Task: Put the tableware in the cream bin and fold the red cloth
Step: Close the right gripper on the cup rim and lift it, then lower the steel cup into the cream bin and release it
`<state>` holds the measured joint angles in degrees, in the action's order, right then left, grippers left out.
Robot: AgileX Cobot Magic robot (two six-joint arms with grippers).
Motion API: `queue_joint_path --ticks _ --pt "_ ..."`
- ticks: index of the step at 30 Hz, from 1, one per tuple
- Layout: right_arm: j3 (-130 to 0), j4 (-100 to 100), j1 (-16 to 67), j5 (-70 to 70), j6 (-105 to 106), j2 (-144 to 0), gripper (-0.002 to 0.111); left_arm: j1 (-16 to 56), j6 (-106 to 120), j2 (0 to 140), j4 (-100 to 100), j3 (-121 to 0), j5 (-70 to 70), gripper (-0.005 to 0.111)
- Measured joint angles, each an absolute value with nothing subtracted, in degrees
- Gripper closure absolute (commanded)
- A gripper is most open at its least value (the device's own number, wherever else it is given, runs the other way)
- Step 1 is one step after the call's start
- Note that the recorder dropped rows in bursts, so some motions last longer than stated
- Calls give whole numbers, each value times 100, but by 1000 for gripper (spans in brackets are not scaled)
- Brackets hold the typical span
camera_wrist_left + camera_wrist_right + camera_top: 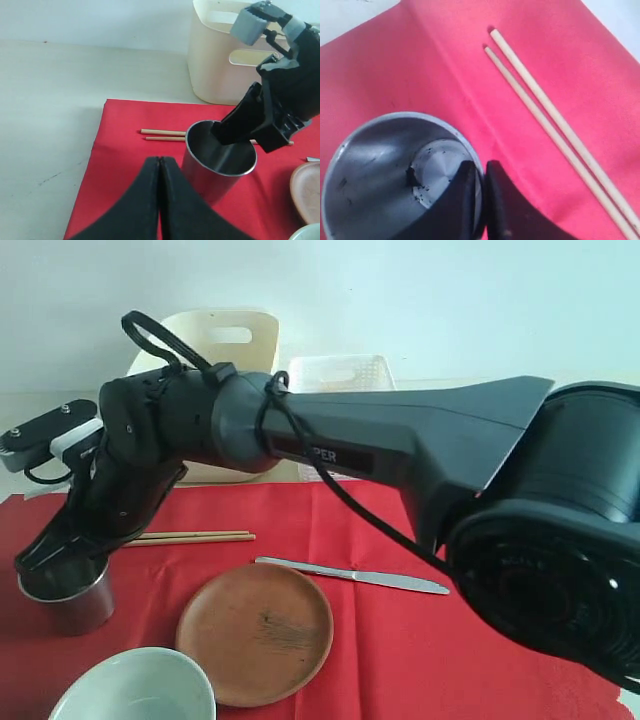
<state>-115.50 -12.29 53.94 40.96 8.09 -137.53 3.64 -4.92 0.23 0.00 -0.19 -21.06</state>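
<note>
The steel cup [68,600] stands upright on the red cloth [400,640] at the left. My right gripper [480,165] reaches across and is shut on its rim, one finger inside the cup [385,175] and one outside. My left gripper [160,159] is shut and empty, high above the table, away from the cup [217,165]. The wooden chopsticks [195,537] lie behind the cup. The brown plate [255,632], pale green bowl [135,688] and silver knife [350,575] rest on the cloth. The cream bin [225,340] stands behind the cloth.
A white lattice basket [340,373] stands to the right of the cream bin. The right arm's bulky body [450,440] spans the scene above the cloth. Bare pale table [50,100] lies to the left of the cloth.
</note>
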Motion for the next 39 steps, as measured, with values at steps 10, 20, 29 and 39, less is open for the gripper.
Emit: queue_joint_path --ticks 10,20,29,39 --pt "-11550 -931 5366 4212 843 -12378 108 364 -492 23 0 -19 -2106 107" --pt "-11571 -889 3851 3967 779 -11458 108 364 -492 23 0 -19 -2106 107" --pt "-11571 -910 3474 3413 748 -11996 108 364 -492 23 0 -19 -2106 107" --pt "-11571 -794 3422 3216 718 -12718 108 364 -492 23 0 -19 -2106 107"
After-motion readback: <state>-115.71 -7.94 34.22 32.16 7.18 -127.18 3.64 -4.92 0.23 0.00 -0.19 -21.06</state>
